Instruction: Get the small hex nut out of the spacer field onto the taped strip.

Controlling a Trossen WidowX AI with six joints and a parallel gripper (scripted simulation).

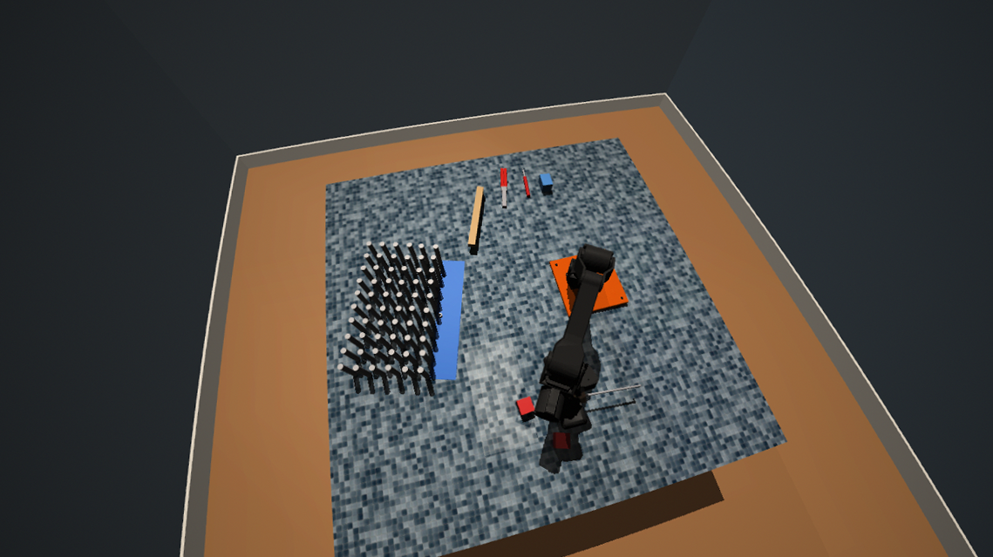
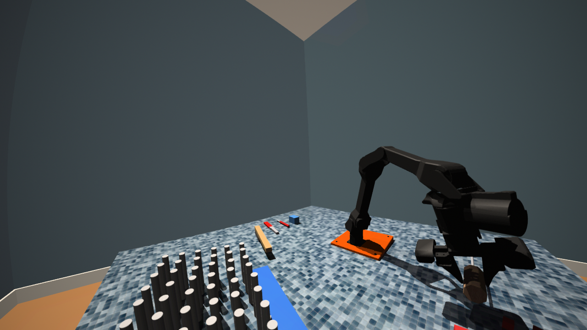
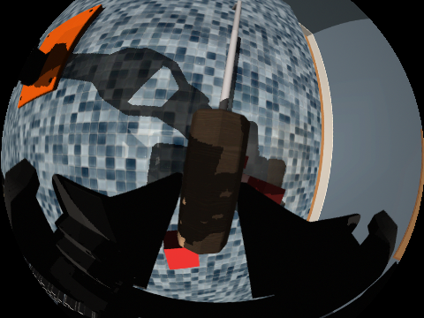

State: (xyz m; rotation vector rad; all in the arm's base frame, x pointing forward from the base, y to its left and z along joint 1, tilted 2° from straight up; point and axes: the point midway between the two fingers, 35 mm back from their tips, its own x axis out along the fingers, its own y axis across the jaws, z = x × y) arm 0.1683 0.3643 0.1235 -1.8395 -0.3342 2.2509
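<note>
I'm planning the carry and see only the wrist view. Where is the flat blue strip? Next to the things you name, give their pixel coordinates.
Observer: The flat blue strip [image 1: 449, 320] [image 2: 277, 293] runs along the arm's side of the black, white-topped spacers [image 1: 414, 295] [image 2: 264, 304].

Operator: Does my tool's thin metal shaft [image 1: 615, 390] [image 2: 472, 261] [image 3: 230, 57] point toward them?

Observer: No, away from them.

Operator: Anything beside the strip?

Observer: A long, pale wooden bar [image 1: 476, 217] [image 2: 262, 239] lies off one end, not touching it.
</note>
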